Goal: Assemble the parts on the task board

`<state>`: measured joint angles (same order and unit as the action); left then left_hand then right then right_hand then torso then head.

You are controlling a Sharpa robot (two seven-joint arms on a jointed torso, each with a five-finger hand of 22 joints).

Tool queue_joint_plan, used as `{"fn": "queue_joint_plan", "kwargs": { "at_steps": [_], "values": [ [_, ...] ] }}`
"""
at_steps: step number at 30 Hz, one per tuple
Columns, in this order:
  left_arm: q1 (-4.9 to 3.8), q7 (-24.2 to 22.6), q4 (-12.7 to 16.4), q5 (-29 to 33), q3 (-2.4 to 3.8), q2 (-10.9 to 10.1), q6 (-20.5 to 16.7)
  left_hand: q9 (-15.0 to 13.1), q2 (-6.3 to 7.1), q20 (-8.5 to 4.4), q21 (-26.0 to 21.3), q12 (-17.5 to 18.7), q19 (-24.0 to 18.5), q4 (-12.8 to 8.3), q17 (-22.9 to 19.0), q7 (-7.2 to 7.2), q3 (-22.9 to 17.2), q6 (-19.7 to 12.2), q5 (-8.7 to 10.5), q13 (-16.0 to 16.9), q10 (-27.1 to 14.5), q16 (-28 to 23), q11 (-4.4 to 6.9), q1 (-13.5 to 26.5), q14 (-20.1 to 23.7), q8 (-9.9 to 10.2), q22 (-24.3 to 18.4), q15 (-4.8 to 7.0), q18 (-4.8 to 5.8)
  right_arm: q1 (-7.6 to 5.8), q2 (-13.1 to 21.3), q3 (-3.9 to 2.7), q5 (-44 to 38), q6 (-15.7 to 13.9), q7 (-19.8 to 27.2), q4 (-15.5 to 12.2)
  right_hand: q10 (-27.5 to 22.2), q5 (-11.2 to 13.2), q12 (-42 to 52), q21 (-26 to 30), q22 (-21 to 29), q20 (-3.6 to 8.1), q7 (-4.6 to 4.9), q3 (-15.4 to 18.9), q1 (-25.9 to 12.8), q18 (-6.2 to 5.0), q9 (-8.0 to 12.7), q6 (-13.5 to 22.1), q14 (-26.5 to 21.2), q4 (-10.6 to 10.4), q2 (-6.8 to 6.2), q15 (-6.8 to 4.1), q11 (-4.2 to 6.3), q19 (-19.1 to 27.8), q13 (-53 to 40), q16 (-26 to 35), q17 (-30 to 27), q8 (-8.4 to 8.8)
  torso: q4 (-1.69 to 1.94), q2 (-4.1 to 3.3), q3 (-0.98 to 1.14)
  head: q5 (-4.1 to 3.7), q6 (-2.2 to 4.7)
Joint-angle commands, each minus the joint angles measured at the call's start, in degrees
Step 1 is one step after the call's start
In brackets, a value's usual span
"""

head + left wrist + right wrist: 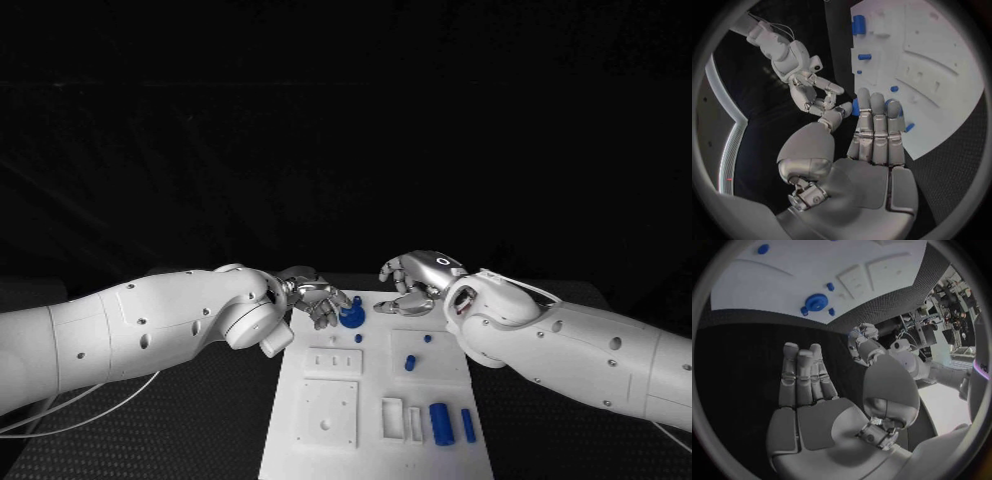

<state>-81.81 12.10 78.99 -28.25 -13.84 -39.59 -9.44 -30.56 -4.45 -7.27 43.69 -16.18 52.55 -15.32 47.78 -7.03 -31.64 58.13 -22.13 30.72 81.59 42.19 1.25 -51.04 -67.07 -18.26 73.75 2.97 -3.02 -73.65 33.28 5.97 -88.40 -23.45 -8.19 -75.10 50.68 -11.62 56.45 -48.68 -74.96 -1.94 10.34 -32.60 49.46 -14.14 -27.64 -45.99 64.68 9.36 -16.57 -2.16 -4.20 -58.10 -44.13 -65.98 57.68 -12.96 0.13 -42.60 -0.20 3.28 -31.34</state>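
Head view: both robot hands meet at the far end of the board (pixel 378 400) on the desk (pixel 577 440). The left robot hand (pixel 310 298) touches a round blue part (pixel 351 316).

Left wrist view: its fingers (pixel 878 131) lie straight over that part (pixel 856 107); whether it is gripped, I cannot tell.

Right wrist view: the right robot hand (pixel 814 390) is flat, holding nothing.

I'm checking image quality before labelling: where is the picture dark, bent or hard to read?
Head view: the background and table are nearly black, while the task board is evenly lit and its blue parts read clearly. Left wrist view: fisheye curves the board's edges; the left hand hides what lies behind its fingers. Right wrist view: strong curving, dark table, bright room at the rim; the right hand is sharp.
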Motion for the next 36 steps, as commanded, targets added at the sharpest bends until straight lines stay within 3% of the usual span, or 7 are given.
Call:
{"fn": "queue_joint_plan", "kwargs": {
  "at_steps": [1, 4, 7, 18, 26, 31, 36],
  "values": [
    [-0.04, 2.8, 0.0, -5.5, 0.06, -0.5, -0.2, -0.3, 0.16, -1.38, 0.4, 0.1, 0.6, 0.1, 0.0, 2.34, -0.2, 2.6, 0.01, 0.2, 0.6, 0.3, 0.11, -0.4, -0.7, -0.2, -0.1, 0.21, -0.52, 0.00, 2.0, -0.13, 5.1, -1.4, 2.7, -0.1, -0.6, -0.9, 0.2, 0.5, -0.6, -0.15, 0.15, 0.7, -0.5, -0.86, -0.1, 0.2, -0.6, -0.2, 0.08, -0.01, 0.12, 0.5, 0.3, 0.3, -0.2, -0.28, 0.12, 0.04, 0.00, 0.16, -0.21],
    [-0.04, 3.7, 0.2, -9.4, 0.04, -1.2, -0.9, -0.4, 0.61, -1.69, 0.9, -0.4, 1.3, 0.1, 0.3, 2.58, -0.1, 2.9, 0.20, 0.7, 1.5, 0.8, 0.41, -0.5, -1.6, -0.3, 0.0, 0.60, -0.66, -0.01, 3.4, -3.04, 6.6, -2.6, 4.1, 1.1, -0.8, -1.8, 0.0, 0.9, -0.5, -0.35, 0.08, 0.7, -0.1, -0.86, -0.1, -0.1, -1.0, -0.6, 0.35, -0.05, 0.18, 0.9, 0.8, 0.7, -0.6, -0.57, -0.04, -0.02, -0.06, 0.11, -0.37],
    [-0.04, 4.9, 0.1, -11.6, 0.03, -1.5, -1.2, -0.6, 0.97, -2.04, 1.5, -1.0, 1.9, 0.1, 0.7, 2.85, 0.0, 3.3, -0.35, 1.4, 2.1, 1.4, 0.70, -0.7, -2.3, -0.3, 0.0, 1.01, -0.73, -0.55, 4.8, -3.84, 14.4, -3.4, 7.3, 2.9, -2.2, -2.0, -1.5, 2.6, -0.1, -1.01, 0.19, 0.2, 0.9, -0.61, -0.2, -0.3, -2.9, -0.9, 0.57, 0.23, -0.02, 2.9, 2.5, 2.6, -1.8, -0.87, -0.12, -0.04, -0.03, 0.15, -0.55],
    [0.42, 10.9, 1.1, -22.7, 0.01, -1.4, 2.1, -1.5, 1.04, -4.09, 6.0, -10.5, 4.7, -0.6, 6.0, 4.23, 0.6, 5.1, -2.60, 10.0, 3.3, 8.4, 2.35, -0.3, -4.9, -0.1, 1.6, 3.71, -0.87, -1.72, 4.2, -3.88, 31.1, -1.5, 12.2, 8.9, -4.1, 0.1, -18.5, 16.9, 5.5, -5.92, 1.33, -2.5, 4.4, 1.17, 0.0, -0.4, -8.4, -0.7, 2.71, 4.16, -3.52, 12.5, 22.6, 20.7, -13.9, -2.60, -0.13, 0.24, 0.08, 0.50, -2.23],
    [1.59, 11.2, 1.1, -25.0, 0.01, -1.1, 1.5, -2.1, 1.88, -4.63, 6.7, -14.2, 5.7, -0.5, 7.2, 4.66, 0.4, 6.1, -3.90, 13.2, 2.5, 10.7, 2.78, 0.1, -5.3, -0.1, 2.2, 4.36, -0.69, -2.12, 2.8, -5.56, 44.9, 0.5, 15.7, 12.3, -4.6, -2.3, -24.2, 23.3, 7.5, -7.68, 1.53, -1.8, 4.7, 2.44, 0.7, 0.6, -12.7, 0.0, 4.01, 7.04, -5.34, 18.5, 29.7, 29.8, -18.8, -2.70, -0.04, 0.09, 0.11, 0.71, -2.70],
    [2.44, 11.1, 1.1, -26.1, 0.01, -0.9, 0.0, -2.5, 2.01, -4.86, 7.1, -15.5, 6.0, -0.4, 7.5, 4.97, 0.4, 6.9, -4.42, 14.1, 2.3, 11.5, 3.04, 0.5, -5.5, -0.3, 2.4, 4.56, -0.66, -2.41, 2.1, -5.56, 46.8, 2.0, 16.1, 13.7, -2.2, -3.4, -28.3, 28.0, 8.9, -9.00, 1.52, -1.1, 4.5, 3.85, 1.0, 0.7, -15.5, 1.0, 5.48, 10.15, -5.63, 24.3, 34.0, 38.4, -23.7, -3.06, -0.06, 0.12, 0.05, 0.98, -3.26],
    [3.51, 10.9, 1.3, -26.4, 0.01, -0.1, -0.7, -3.2, 2.26, -5.31, 8.4, -17.9, 6.7, -0.4, 8.1, 5.48, 0.5, 8.2, -5.70, 15.5, 2.4, 13.3, 3.58, 1.0, -6.1, -0.7, 2.5, 5.12, -0.71, -2.48, 1.4, -5.56, 47.0, 2.0, 16.1, 14.6, -0.4, -3.4, -30.8, 29.2, 8.8, -9.41, 1.56, -0.4, 4.5, 3.83, 1.5, 0.8, -14.6, 1.3, 6.08, 10.48, -5.61, 25.1, 36.6, 41.5, -25.3, -3.22, -0.07, 0.19, -0.05, 0.66, -3.70]
  ]
}}
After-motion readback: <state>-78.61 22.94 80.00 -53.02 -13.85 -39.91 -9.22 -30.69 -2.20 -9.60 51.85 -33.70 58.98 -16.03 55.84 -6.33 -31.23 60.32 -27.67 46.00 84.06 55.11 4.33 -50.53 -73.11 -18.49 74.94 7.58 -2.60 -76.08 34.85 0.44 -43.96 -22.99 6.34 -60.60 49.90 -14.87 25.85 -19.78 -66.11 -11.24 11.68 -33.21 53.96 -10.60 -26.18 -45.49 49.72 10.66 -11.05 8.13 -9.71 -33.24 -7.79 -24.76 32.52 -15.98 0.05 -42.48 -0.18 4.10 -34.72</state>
